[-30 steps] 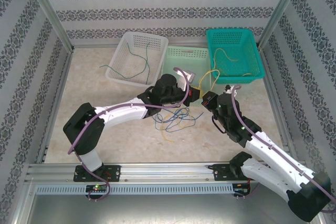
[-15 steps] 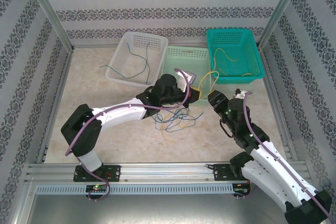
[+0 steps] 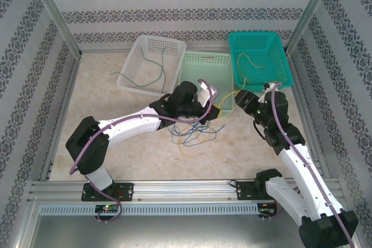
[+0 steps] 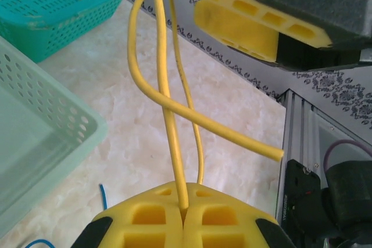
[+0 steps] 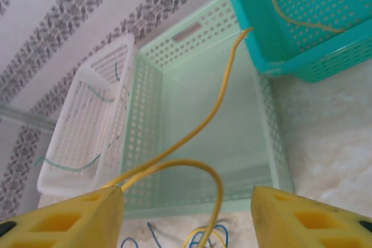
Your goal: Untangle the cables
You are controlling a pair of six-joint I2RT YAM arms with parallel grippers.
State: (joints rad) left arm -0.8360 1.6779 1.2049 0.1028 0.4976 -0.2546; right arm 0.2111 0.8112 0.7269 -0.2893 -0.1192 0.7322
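Patterned wallpaper closes off a beige marbled tabletop (image 3: 116, 143) with three plastic baskets along its far side: a white perforated basket (image 3: 130, 62), a pale mint-green basket (image 3: 206, 56) and a teal basket (image 3: 256, 34). One thin green cable (image 3: 161, 69) lies in the white basket and a thin yellow strand (image 3: 251, 59) in the teal one. Loose blue cables (image 3: 195, 132) sit knotted on the table just in front of the mint basket.

The left gripper (image 4: 185, 216) is clamped on a slim yellow cable (image 4: 168, 114), pinched between its foam pads. From there the cable rises, crosses itself in a loop and ends in the air near the teal basket. The right gripper (image 5: 186, 201) stands with its fingers wide apart and holds nothing, while the yellow cable passes close by one finger (image 5: 75, 216).

The worry is the loop. Part of the yellow cable seems to run down into the blue knot, so a firm pull could drag the blue cables along or tighten the crossing. The end near the teal basket hangs free. A tug from the left could flick it back onto the table or into the mint basket, and the slack loop could snag the parted finger beside it.
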